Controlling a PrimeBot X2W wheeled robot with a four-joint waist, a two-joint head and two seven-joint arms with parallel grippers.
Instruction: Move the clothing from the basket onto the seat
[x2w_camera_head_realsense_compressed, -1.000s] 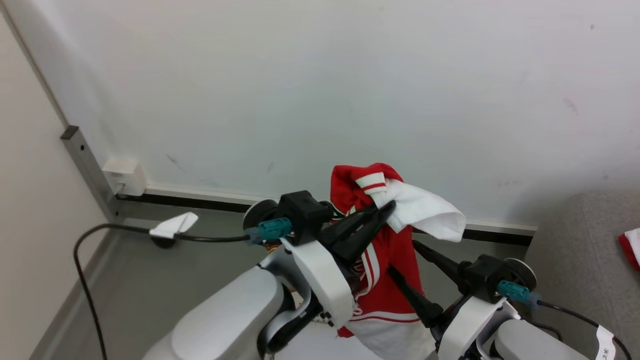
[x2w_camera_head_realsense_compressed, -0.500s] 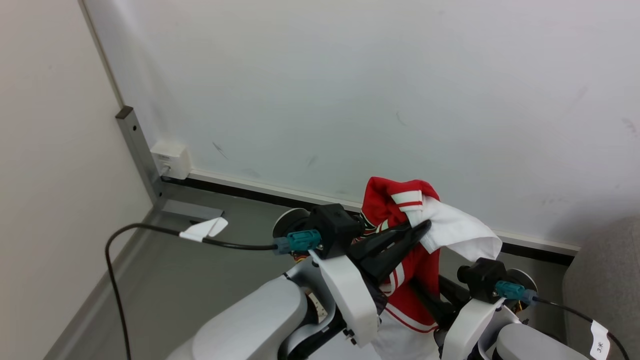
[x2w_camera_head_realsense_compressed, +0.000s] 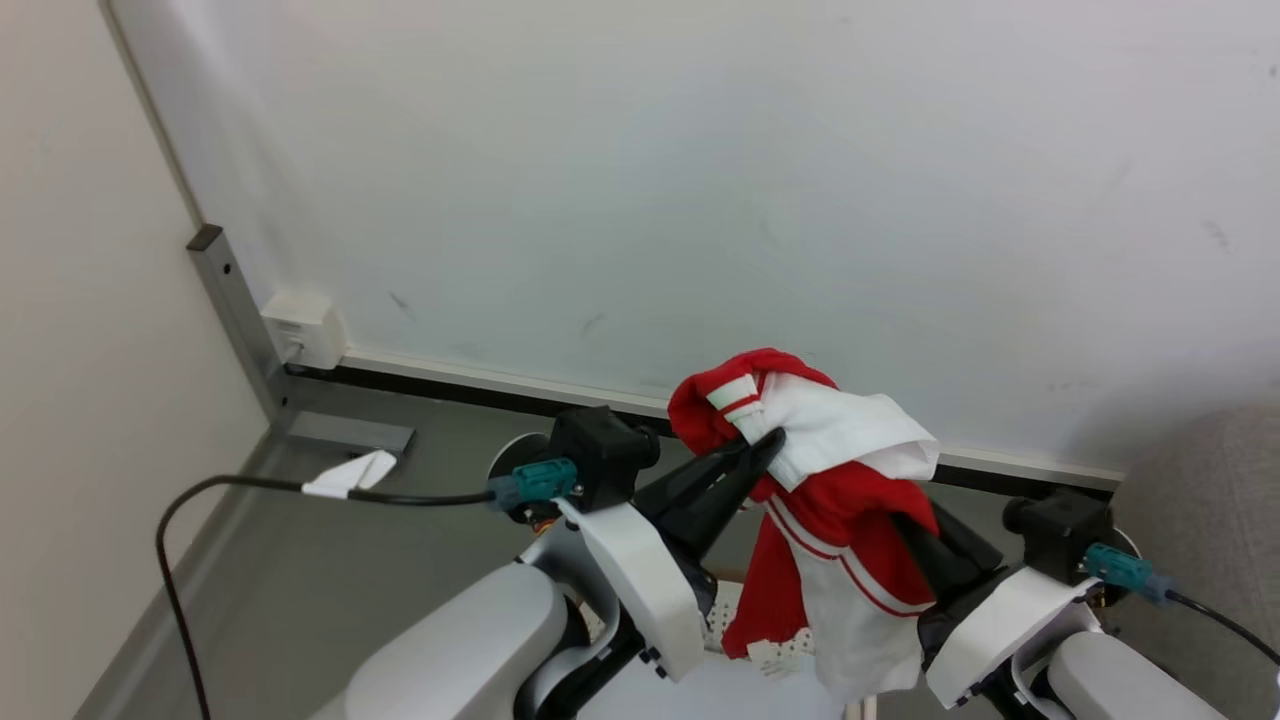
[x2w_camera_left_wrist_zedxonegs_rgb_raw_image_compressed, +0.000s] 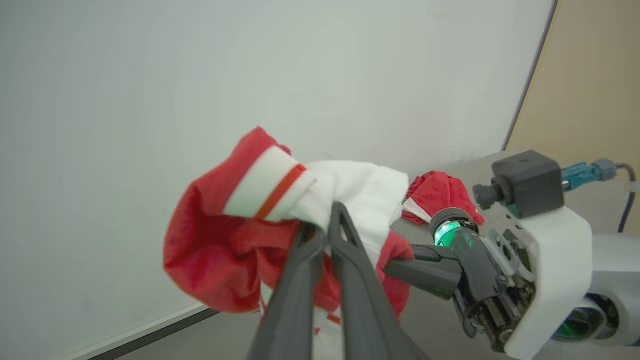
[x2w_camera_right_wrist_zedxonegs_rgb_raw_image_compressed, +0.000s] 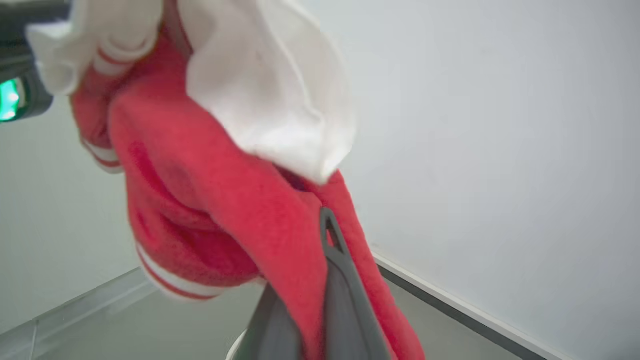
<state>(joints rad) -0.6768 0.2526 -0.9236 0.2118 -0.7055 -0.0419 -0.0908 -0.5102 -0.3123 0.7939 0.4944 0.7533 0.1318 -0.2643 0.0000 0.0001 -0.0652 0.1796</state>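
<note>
Bright even light, slight close-up blur

Held aloft before wall (x2w_camera_head_realsense_compressed: 700, 150), over floor (x2w_camera_head_realsense_compressed: 400, 540): clothing (x2w_camera_head_realsense_compressed: 830, 470), pinched near top by left hand (x2w_camera_head_realsense_compressed: 765, 445), at lower fold by right hand (x2w_camera_right_wrist_zedxonegs_rgb_raw_image_compressed: 327, 235). Left hand set left of and above right hand. basket (x2w_camera_head_realsense_compressed: 722, 615) glimpsed below, between left forearm (x2w_camera_head_realsense_compressed: 640, 570) and clothing. seat (x2w_camera_head_realsense_compressed: 1210, 480) placed at right, against wall. second garment (x2w_camera_left_wrist_zedxonegs_rgb_raw_image_compressed: 440, 192) laid on seat, behind right hand. wall box (x2w_camera_head_realsense_compressed: 300, 328) mounted at floor's far left corner. cable (x2w_camera_head_realsense_compressed: 250, 487) hung left of left hand.
</note>
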